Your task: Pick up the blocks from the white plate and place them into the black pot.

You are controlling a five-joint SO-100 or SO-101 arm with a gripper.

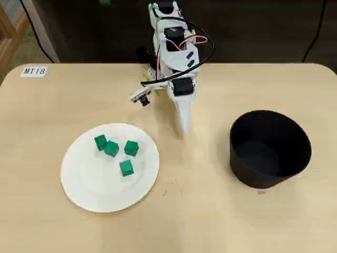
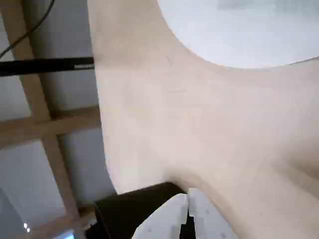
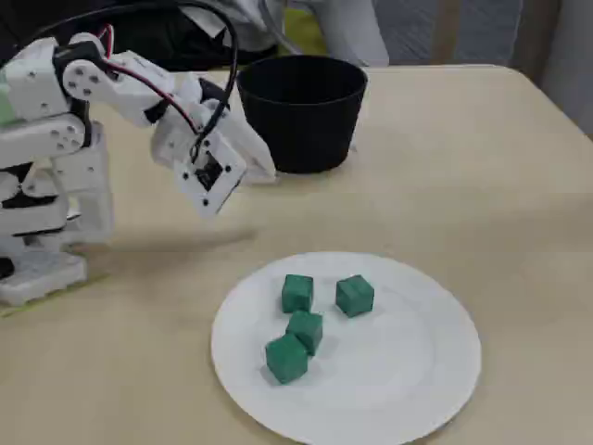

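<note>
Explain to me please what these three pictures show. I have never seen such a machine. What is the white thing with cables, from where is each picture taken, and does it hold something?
The white thing is a small robot arm standing on a wooden table. It ends in a two-finger gripper, which is shut and holds nothing.

The overhead view looks straight down on the table. The fixed view looks from the side, low, across the table. The wrist view comes from a camera riding on the arm, so you see the gripper's own white fingertips at the bottom edge.

On the table lie a white plate with four green blocks on it, and a black pot, which looks empty in the overhead view. A small label is stuck near one corner.
</note>
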